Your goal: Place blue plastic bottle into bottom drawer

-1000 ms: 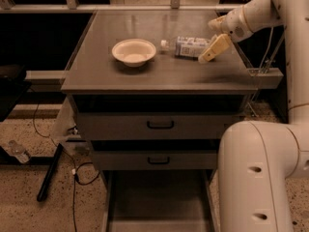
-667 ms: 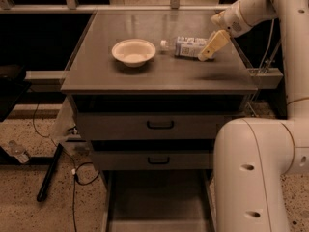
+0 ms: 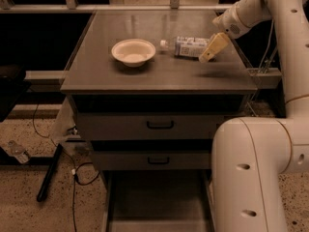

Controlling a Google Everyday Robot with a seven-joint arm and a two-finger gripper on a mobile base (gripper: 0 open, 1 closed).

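The blue plastic bottle (image 3: 189, 47) is laid on its side on the cabinet top (image 3: 159, 74), right of the white bowl (image 3: 133, 51). The gripper (image 3: 214, 47) is held at the bottle's right end; it is fully open. The bottom drawer (image 3: 157, 199) is pulled out.

The blue plastic bottle (image 3: 188, 46) is lying sideways on the cabinet top (image 3: 159, 76), the gripper (image 3: 214, 47) hanging just beside its base end. The bottom drawer (image 3: 157, 202) is sitting pulled open.
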